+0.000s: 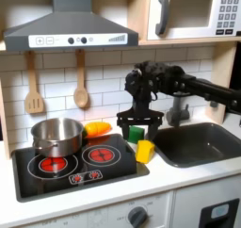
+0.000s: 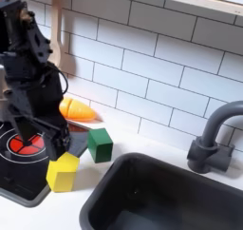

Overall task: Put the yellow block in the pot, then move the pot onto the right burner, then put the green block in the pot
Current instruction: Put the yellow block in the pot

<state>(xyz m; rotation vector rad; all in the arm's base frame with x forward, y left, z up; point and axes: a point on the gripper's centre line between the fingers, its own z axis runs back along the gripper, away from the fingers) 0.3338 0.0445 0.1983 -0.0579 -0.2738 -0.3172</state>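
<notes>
The steel pot [image 1: 56, 135] stands on the burner at the first exterior view's left. The green block [image 1: 137, 135] [image 2: 100, 143] and the yellow block [image 1: 145, 152] [image 2: 64, 172] lie on the counter between stove and sink, the yellow one nearer the front edge. My gripper [image 1: 138, 121] [image 2: 38, 135] hangs open over this spot with nothing between its fingers. In the first exterior view it is just above the green block. In the second exterior view it is left of the green block and above the yellow one.
An orange-yellow rounded piece [image 1: 96, 129] [image 2: 76, 108] lies by the back wall. The red burner ring [image 1: 99, 154] beside the pot is bare. The sink [image 1: 193, 145] [image 2: 161, 198] and faucet [image 2: 213, 139] lie on the right in both exterior views. Two wooden utensils [image 1: 81, 89] hang on the wall.
</notes>
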